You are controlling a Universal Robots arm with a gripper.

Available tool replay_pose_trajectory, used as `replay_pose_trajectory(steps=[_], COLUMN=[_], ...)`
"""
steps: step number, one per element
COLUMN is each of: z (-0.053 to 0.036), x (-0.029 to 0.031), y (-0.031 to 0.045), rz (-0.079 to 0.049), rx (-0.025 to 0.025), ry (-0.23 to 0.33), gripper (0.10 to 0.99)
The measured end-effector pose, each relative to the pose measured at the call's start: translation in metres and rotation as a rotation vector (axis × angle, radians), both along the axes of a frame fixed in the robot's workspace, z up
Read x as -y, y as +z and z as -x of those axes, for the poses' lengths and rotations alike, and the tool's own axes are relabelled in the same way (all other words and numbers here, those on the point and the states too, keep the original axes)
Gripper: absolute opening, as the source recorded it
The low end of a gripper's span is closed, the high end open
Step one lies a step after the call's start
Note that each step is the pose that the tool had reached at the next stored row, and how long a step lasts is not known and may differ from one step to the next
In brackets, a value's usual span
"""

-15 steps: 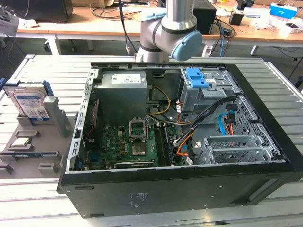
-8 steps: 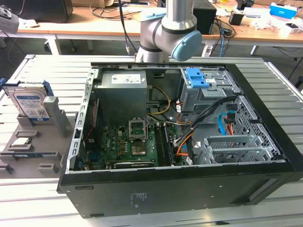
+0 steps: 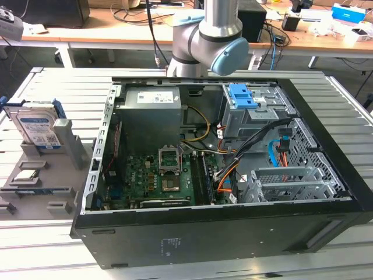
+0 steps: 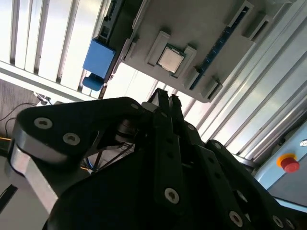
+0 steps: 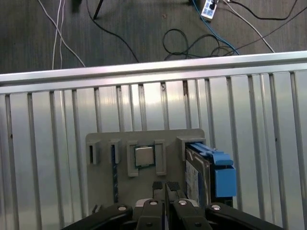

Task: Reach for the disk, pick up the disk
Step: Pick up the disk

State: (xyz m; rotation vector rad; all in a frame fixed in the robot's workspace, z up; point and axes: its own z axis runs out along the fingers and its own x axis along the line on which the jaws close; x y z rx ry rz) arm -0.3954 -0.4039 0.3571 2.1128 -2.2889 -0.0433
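The disk (image 3: 36, 125) stands on edge in a grey holder (image 3: 65, 153) at the exterior view's left, its white-and-blue label facing out and blue rails along its edges. In the first wrist view the disk (image 5: 197, 173) sits in the holder (image 5: 144, 136) with its blue rail end beside it. In the second wrist view the disk's blue rail (image 4: 98, 56) shows at the holder's (image 4: 201, 24) edge. My gripper (image 5: 165, 186) hangs well above the holder, shut with nothing in it, between the chip slot and the disk. The gripper (image 4: 167, 98) is clear of both.
A small square silver chip (image 5: 144, 155) and a blue memory stick (image 5: 115, 175) sit in the same holder. An open computer case (image 3: 221, 151) stands on the slatted metal table (image 3: 52, 87), with a blue bracket (image 3: 242, 96) in its drive bay. Cables lie on the floor beyond the table edge.
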Motion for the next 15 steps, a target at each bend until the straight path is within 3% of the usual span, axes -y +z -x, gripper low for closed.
replay_pose_trajectory(steps=[2,3,4,6,9,14,15], z=[0.0,0.0,0.0,0.0,0.0,-0.0004,-0.0006], x=[0.0,0.0,0.0,0.0,-0.0035,-0.0188,-0.0243], y=[0.0,0.0,0.0,0.0,0.0,0.0,0.0], rz=[0.0,0.0,0.0,0.0,0.0,0.001,0.001], rx=[0.0,0.0001,0.0,0.0,0.0,0.0,0.0], ry=[0.002,0.002,0.003,0.004,0.005,0.006,0.007], gripper=[0.298,0.42,0.42,0.545,0.545,0.545,0.545])
